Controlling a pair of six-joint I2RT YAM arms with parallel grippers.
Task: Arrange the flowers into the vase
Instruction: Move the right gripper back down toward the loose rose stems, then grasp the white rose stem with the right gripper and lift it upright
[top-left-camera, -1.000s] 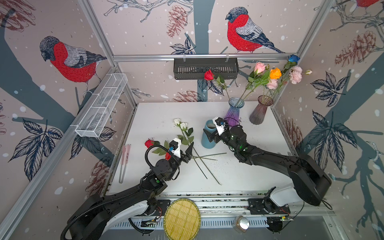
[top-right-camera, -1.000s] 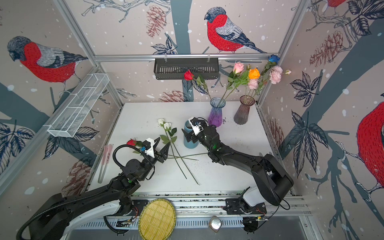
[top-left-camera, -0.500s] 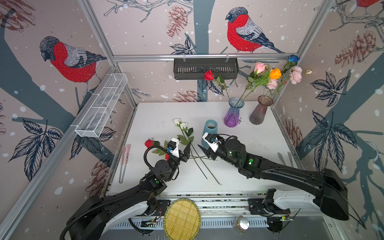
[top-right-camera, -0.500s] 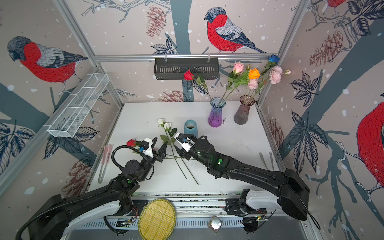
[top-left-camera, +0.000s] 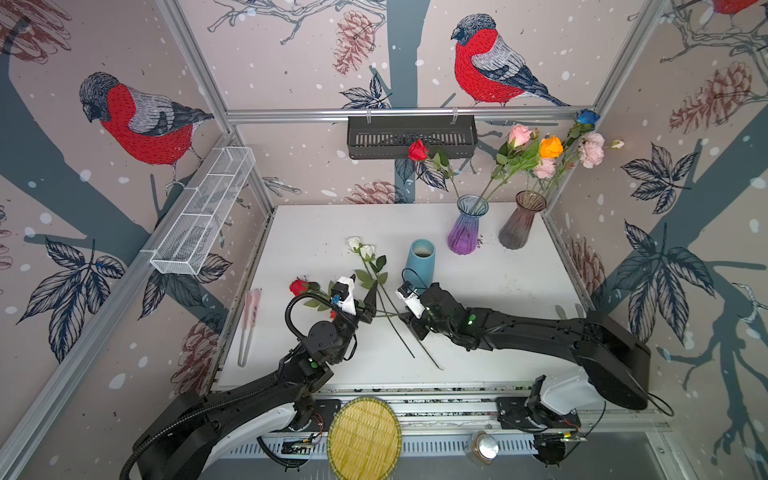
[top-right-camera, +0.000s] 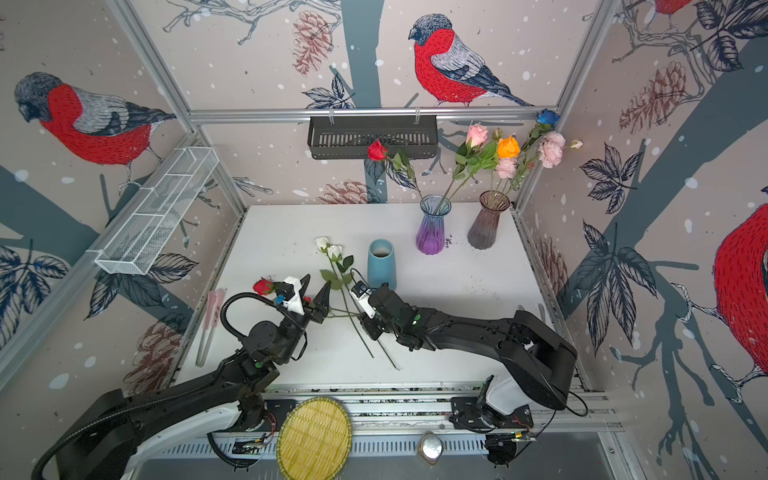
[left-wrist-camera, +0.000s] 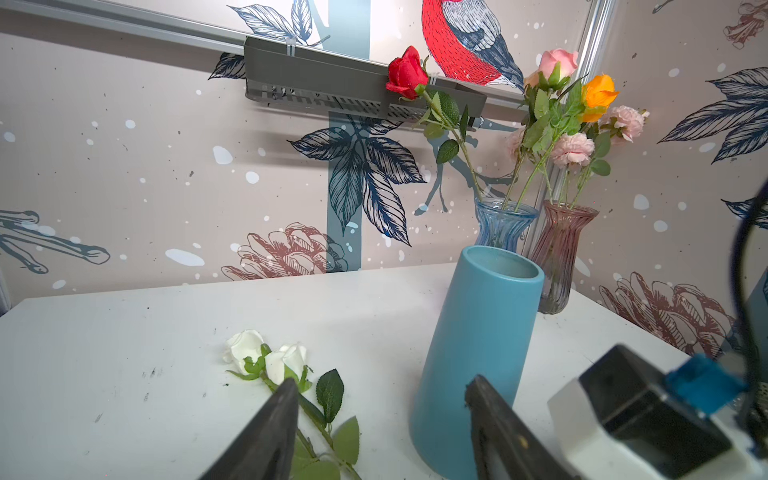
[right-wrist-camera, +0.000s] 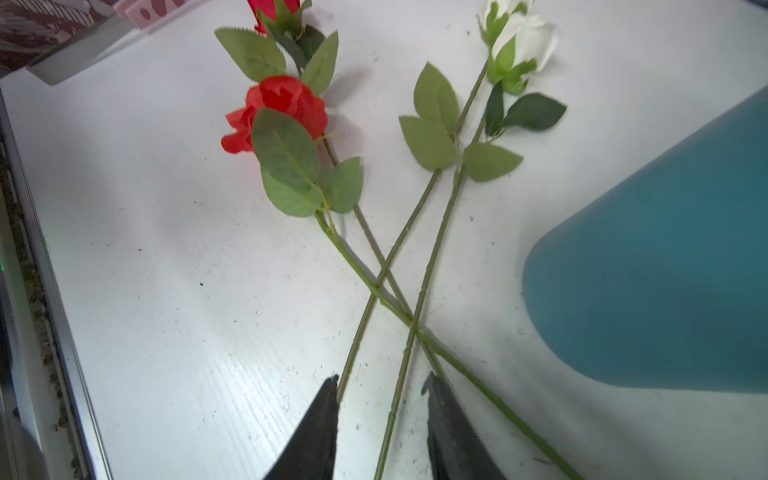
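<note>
The right claw (right-wrist-camera: 380, 399) has left the blue vase (top-left-camera: 420, 262) for the crossed stems (right-wrist-camera: 399, 291) at frame centre, its jaws narrowed astride one stem, not yet pinching. The left claw (left-wrist-camera: 382, 415) hovers open. The red roses (top-left-camera: 298, 286) are partly hidden behind it.

Illumination is bright, even and diffuse in all views. In both top views the desk (top-left-camera: 478, 299) reads near white, with soft shadows beneath the arms and wide-angle bowing of the frame rails at the edges. The right wrist view shows glare on the desk (right-wrist-camera: 249, 374); tool fingers (right-wrist-camera: 316, 432) and blue vase (right-wrist-camera: 665, 270) are blurred.
</note>
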